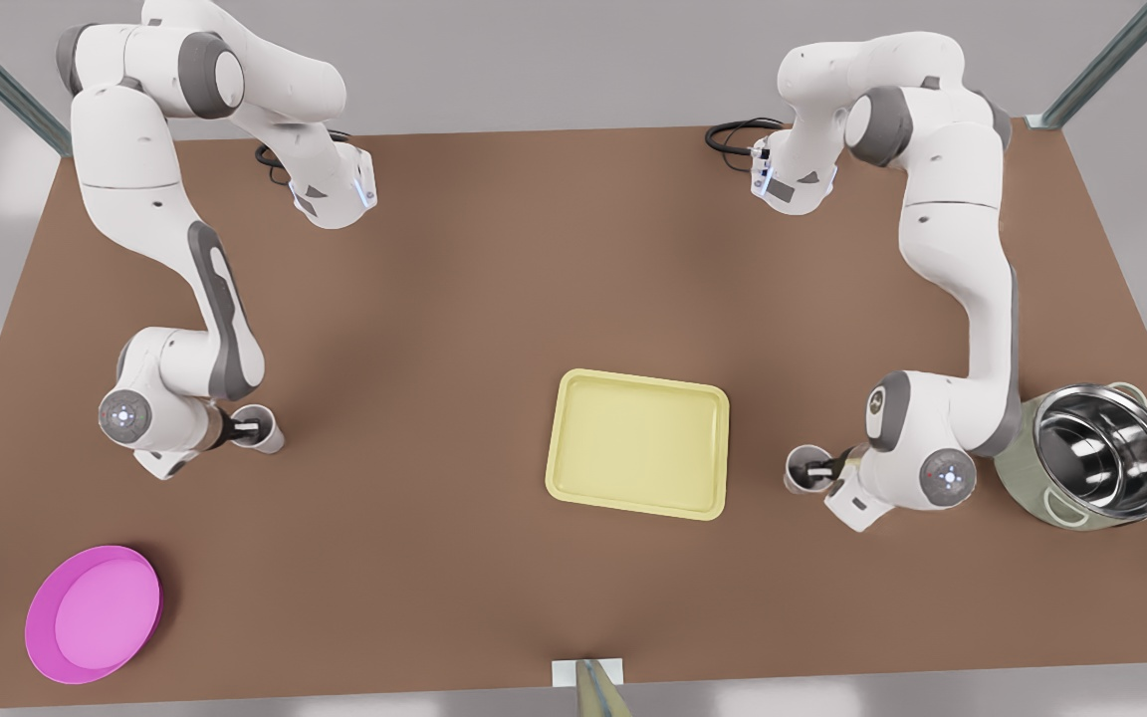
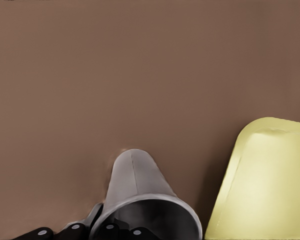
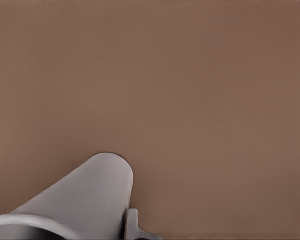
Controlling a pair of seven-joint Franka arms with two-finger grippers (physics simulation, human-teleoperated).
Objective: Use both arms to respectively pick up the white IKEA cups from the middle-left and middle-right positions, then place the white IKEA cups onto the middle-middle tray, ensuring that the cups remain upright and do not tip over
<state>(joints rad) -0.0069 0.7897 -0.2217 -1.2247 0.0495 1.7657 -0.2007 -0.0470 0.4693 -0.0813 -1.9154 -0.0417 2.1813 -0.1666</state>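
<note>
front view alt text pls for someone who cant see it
On a brown table, the left gripper pinches one white cup beside a yellow tray on the front view's right; the right gripper pinches the other cup farther off on its left. A steel pot and pink plate sit near the edges.

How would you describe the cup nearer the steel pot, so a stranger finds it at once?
Start from the yellow tray in the middle of the brown table. Between it and the steel pot stands a small white cup, the left tool at its rim. The other cup, at the right tool, has no pot near.
</note>
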